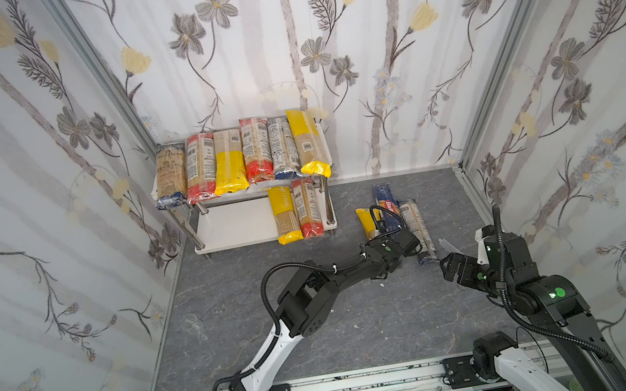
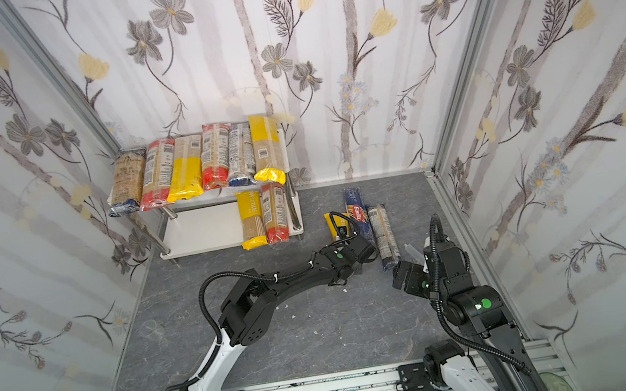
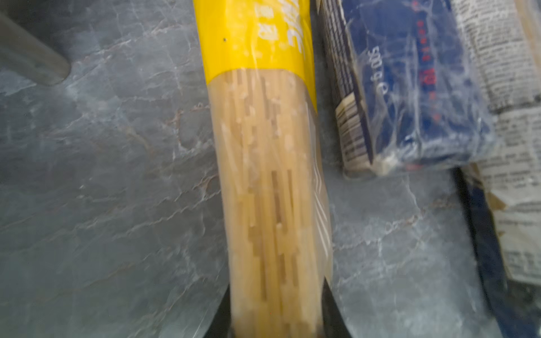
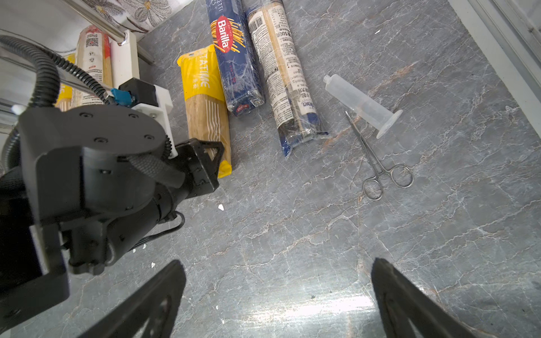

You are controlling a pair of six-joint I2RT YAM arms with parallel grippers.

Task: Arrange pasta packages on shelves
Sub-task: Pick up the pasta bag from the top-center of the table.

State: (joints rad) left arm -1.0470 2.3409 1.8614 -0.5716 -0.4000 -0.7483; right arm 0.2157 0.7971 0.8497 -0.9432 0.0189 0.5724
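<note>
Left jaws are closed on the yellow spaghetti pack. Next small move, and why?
Probably lift it straight up. The left gripper is shut on the yellow-ended spaghetti packet, which lies flat beside the blue Barilla packet, and the lower shelf has bare board free.

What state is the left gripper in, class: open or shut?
The left gripper is shut on the yellow packet: the left wrist view shows its fingers pressing both sides.
</note>
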